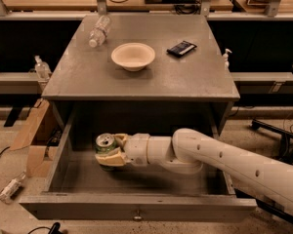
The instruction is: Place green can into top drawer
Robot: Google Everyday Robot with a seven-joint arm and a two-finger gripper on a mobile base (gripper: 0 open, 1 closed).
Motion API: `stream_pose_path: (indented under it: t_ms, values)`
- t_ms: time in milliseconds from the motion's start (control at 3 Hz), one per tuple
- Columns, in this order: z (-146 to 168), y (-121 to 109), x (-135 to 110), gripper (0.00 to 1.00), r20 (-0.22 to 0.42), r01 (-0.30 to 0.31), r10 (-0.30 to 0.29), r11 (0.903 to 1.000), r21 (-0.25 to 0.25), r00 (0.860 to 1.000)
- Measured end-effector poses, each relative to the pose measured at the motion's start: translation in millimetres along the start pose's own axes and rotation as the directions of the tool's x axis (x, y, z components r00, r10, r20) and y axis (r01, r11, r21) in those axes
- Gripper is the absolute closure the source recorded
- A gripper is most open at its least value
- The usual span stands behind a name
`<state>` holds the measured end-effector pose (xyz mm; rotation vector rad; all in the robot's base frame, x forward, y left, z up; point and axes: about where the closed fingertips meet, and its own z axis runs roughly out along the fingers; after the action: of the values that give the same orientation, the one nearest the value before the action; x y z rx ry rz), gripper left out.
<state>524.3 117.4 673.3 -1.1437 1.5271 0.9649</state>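
Clutter on the cabinet top (136, 84) lies above my work: a clear plastic bottle (98, 30) on its side at the back left, a pale bowl (133, 56) mid-surface, a dark flat packet (181, 48) beside it. My arm (224, 155) reaches in from the right, across the open top drawer (136, 207). Inside it, left of centre, the gripper (109, 150) is opening around the upright green can (105, 141), silver top showing, green sides mostly hidden by tan fingers (112, 158). I cannot tell whether it touches the floor.
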Motion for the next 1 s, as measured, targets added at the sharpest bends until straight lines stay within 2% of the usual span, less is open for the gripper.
stream_pose_path:
  t_ms: [1000]
  values:
    - [4.1,3.5,-1.9,0.13,0.002,0.002,-0.002,0.9999,-0.011,1.000]
